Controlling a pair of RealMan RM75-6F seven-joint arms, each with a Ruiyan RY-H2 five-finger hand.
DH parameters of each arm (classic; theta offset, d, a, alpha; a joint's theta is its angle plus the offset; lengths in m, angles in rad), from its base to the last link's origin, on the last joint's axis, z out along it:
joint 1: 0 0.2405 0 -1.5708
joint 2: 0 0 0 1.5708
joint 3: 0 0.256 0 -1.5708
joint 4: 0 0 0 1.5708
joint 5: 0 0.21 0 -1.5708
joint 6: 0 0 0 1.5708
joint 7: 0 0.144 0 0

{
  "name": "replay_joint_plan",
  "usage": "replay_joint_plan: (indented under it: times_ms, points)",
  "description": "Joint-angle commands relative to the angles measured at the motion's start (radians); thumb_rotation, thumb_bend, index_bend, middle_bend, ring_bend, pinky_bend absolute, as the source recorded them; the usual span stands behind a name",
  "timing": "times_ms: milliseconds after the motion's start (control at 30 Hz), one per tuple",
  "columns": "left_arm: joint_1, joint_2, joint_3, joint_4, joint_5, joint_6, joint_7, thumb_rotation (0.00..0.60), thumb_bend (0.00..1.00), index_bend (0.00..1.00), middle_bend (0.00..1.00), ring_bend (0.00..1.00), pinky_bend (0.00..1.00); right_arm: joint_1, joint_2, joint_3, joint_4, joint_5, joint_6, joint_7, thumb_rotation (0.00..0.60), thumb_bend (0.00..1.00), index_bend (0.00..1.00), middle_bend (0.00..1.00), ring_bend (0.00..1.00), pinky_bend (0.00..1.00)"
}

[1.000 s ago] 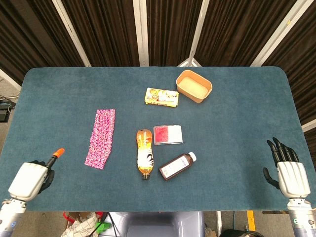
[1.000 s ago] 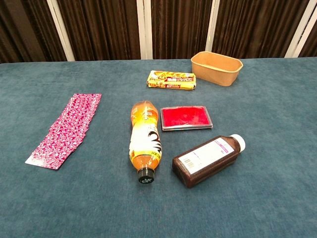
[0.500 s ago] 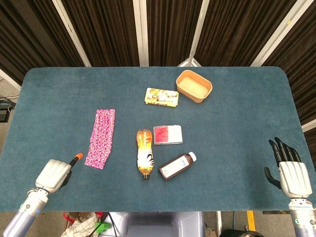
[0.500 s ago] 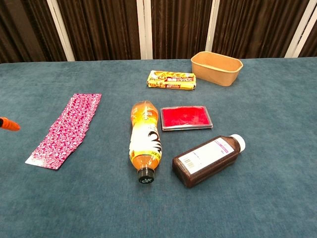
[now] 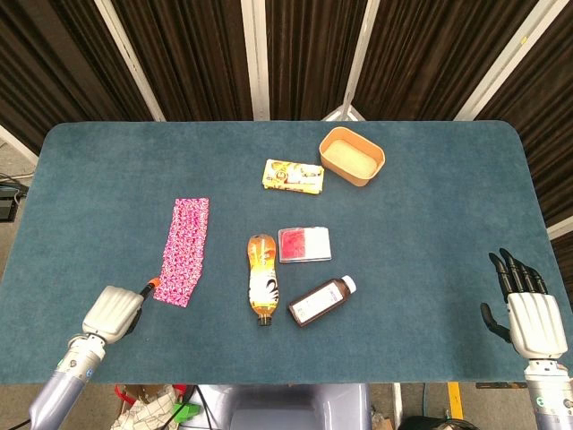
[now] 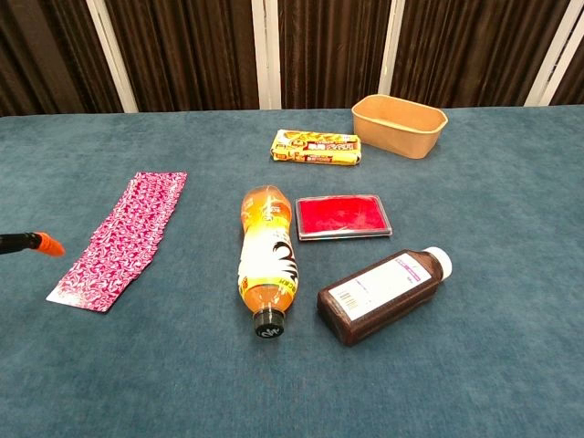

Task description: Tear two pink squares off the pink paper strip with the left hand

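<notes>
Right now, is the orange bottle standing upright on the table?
No, the orange bottle lies on its side, its black cap toward the near table edge, left of the brown bottle.

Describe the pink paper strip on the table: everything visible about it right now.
The pink paper strip is a long, flat, uneven-edged band with a busy pink-and-white speckled print and a pale edge at its near end. It lies flat on the blue table, left of the orange bottle, its far end angled slightly to the right. It looks whole, with no torn squares beside it. The left hand sits near its near end, one orange-tipped finger pointing at that edge; whether it touches is unclear.
</notes>
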Motion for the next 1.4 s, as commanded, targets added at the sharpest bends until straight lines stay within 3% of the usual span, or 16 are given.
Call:
replay_joint_plan:
  times_ms: [33,700,1400]
  points:
    - [-0.022,-0.013,0.002,0.002,-0.025,-0.020,0.016,0.600,0.86,0.15,0.89,0.70,0.66,0.000,0.000,0.000,0.000,0.001,0.000,0.001,0.600,0.41,0.03,0.06,0.12,0.15]
    - [-0.095,-0.071,0.041,0.007,-0.173,-0.017,0.129,0.600,0.86,0.15,0.89,0.71,0.66,-0.004,0.006,0.005,0.003,0.004,0.007,0.020,0.600,0.41,0.03,0.06,0.12,0.15]
    - [-0.116,-0.069,0.115,-0.049,-0.230,0.051,0.198,0.600,0.86,0.15,0.89,0.71,0.66,-0.008,0.012,0.007,0.002,0.002,0.015,0.032,0.600,0.41,0.03,0.06,0.12,0.15]
